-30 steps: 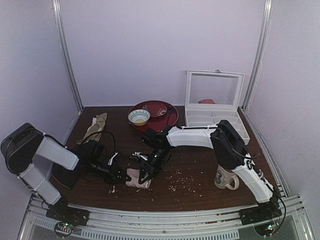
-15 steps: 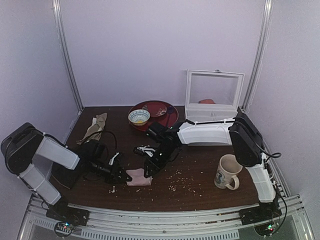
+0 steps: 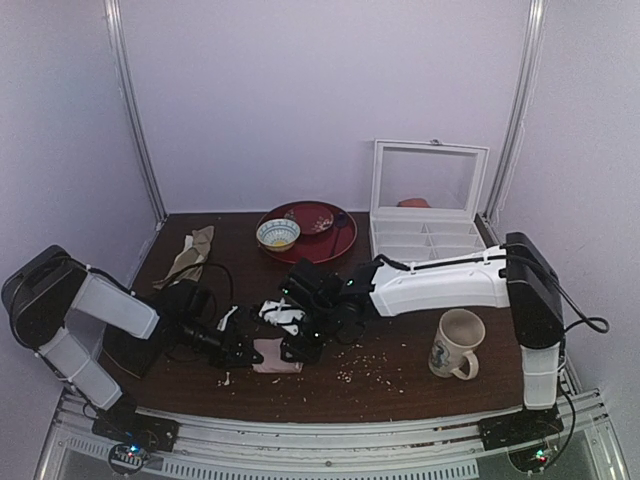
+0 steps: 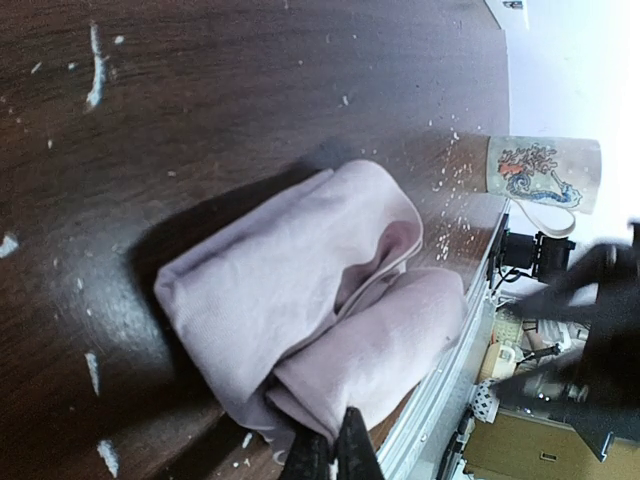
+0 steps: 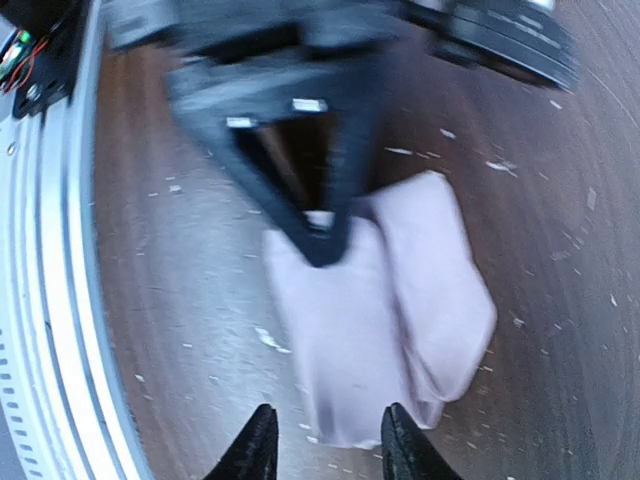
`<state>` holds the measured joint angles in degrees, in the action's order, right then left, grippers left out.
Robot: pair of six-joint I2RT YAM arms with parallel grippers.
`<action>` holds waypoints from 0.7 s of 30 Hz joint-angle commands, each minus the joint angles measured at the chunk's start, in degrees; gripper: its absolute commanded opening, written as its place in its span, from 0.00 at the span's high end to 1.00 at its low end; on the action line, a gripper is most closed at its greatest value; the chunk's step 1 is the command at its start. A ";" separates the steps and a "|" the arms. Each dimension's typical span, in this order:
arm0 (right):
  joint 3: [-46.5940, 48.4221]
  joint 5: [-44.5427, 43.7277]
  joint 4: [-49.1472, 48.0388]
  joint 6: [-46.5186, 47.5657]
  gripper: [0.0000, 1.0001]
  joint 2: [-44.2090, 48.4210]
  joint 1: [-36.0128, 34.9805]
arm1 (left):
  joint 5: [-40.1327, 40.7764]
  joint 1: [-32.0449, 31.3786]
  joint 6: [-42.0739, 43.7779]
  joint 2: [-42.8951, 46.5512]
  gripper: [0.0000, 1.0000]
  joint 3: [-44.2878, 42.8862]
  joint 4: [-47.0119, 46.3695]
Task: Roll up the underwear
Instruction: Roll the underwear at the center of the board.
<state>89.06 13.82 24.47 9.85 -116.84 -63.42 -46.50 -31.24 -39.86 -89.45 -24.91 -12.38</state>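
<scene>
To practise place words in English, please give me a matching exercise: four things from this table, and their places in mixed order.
1. underwear
2. mug
3. small bowl
4. beige cloth

A. on the red plate
B. far left corner of the table
C. near edge, pinched by the left gripper
D. near right, standing upright

Pairs: 1-C, 2-D, 3-A, 4-B

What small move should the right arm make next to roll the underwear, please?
Probably lower the right gripper onto the underwear and close on its free end: its jaws are open above the folded fabric, while the left gripper pinches one edge.
</scene>
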 commanded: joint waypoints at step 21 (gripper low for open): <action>0.00 -25.11 -5.49 15.14 0.62 -6.34 -9.18 | 0.53 -0.38 0.61 -0.24 1.00 -0.67 0.49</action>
<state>88.88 -7.81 20.45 23.22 -121.71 -71.85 -46.50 -31.24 -39.86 -89.47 -25.26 -11.94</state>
